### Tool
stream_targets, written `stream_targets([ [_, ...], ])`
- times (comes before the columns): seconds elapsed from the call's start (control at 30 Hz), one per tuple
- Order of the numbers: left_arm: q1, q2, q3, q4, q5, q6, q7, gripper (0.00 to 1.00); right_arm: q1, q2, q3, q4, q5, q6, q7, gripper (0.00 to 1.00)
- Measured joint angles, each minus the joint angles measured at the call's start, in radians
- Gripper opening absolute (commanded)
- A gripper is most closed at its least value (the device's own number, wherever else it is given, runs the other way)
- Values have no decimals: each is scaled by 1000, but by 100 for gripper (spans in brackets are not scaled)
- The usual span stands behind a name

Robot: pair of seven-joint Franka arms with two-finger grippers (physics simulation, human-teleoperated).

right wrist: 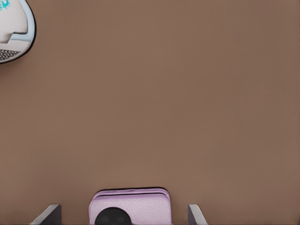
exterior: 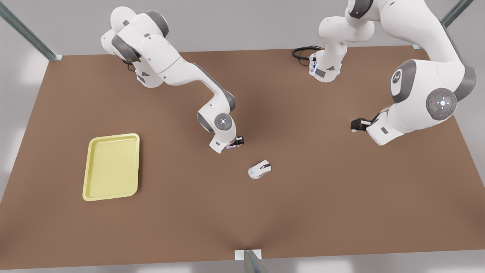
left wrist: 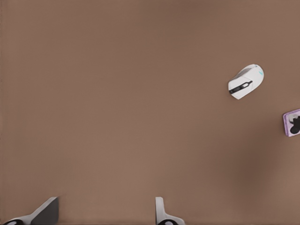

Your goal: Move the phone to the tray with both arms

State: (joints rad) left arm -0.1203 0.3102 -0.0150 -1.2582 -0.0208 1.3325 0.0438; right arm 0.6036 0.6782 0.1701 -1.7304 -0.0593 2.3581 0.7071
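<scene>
The pale pink phone (right wrist: 136, 204) lies flat on the brown table, one black circle showing, between the spread fingers of my right gripper (right wrist: 124, 210), which stand clear of its sides. In the front view this gripper (exterior: 238, 143) hangs low near the table's middle, with the phone (exterior: 230, 148) peeking out under it. My left gripper (exterior: 356, 124) waits open and empty at the front view's right, and its own gripper (left wrist: 105, 211) view catches the phone (left wrist: 293, 123) far off. The yellow tray (exterior: 111, 167) lies empty at the front view's left.
A white computer mouse (exterior: 259, 169) lies a little in front of the phone, also seen as the mouse (left wrist: 246, 81) and the mouse (right wrist: 11, 28) in the wrist views. A black cable (exterior: 303, 51) coils at the far arm base. Metal posts stand at the table's corners.
</scene>
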Motion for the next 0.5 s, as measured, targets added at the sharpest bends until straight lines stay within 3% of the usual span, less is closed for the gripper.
stream_targets([
  [0.5,-1,-1,-9,-8,38,-3,-37,100,6,27,2,-20,-28,0,-28,100],
])
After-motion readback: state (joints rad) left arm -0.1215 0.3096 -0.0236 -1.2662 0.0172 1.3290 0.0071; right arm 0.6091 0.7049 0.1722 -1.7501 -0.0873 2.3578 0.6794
